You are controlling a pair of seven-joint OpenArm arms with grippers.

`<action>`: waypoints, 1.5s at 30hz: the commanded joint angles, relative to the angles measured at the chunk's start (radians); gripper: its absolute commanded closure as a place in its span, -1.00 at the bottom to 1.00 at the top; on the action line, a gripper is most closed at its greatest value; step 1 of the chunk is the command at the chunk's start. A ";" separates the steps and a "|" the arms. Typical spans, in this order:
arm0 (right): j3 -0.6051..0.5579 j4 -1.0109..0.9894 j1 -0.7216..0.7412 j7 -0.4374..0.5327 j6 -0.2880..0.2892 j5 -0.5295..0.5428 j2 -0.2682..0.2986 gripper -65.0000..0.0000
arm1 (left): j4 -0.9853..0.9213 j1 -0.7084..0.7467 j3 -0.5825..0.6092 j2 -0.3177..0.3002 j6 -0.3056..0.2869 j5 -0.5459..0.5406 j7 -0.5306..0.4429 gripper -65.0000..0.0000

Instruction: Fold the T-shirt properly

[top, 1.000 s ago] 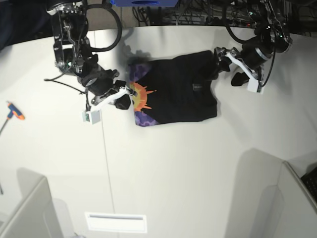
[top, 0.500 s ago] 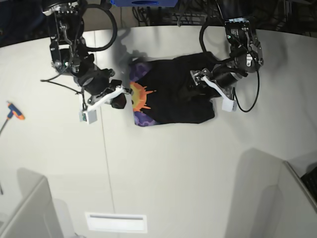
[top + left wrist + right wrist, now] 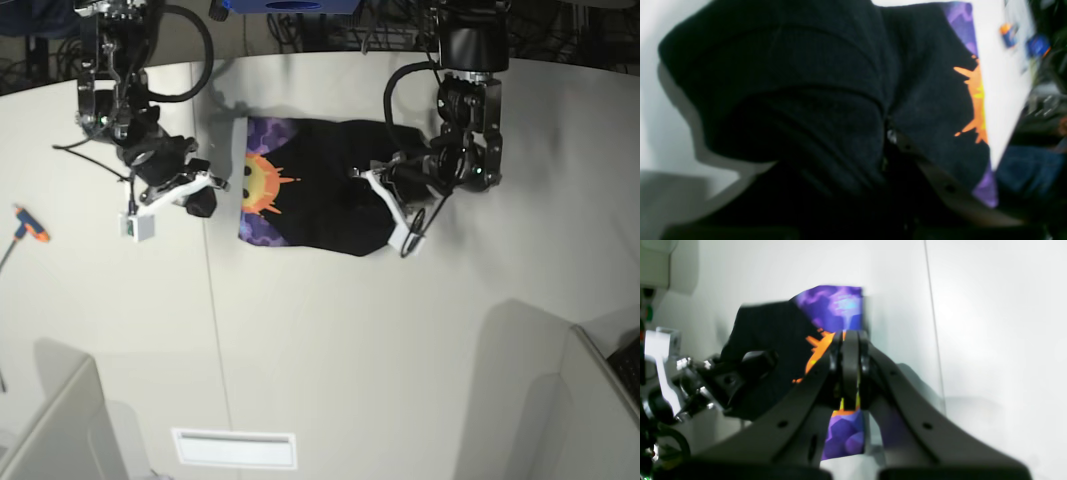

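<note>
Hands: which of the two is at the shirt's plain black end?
The left hand, on the base view's right, is over the shirt's black end. The right hand is at the opposite end, beside the sun print.

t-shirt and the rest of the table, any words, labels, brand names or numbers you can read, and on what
No readable text anywhere in these views.
T-shirt: only a picture, an orange-yellow sun face on purple; no lettering shows.
White tag on the right arm: blank at this size.
White strip at the near table edge: no readable marks.
Orange-and-blue tool: too small to tell.
</note>
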 commanded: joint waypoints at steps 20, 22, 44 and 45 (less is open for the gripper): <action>0.223 0.015 -0.167 0.022 0.019 -0.005 0.004 1.00 | 0.005 -0.572 1.227 -0.351 0.019 0.279 -0.103 1.00; 0.224 0.015 -0.178 0.022 0.019 -0.005 0.004 1.00 | 0.005 -0.557 1.224 -0.330 0.016 0.377 -0.126 1.00; 0.226 0.013 -0.184 0.022 0.014 -0.005 -0.026 1.00 | 0.001 -0.506 1.230 -0.228 -0.116 0.604 -0.189 1.00; 0.226 0.013 -0.184 0.022 0.014 -0.005 -0.026 1.00 | 0.001 -0.506 1.231 -0.227 -0.116 0.605 -0.189 1.00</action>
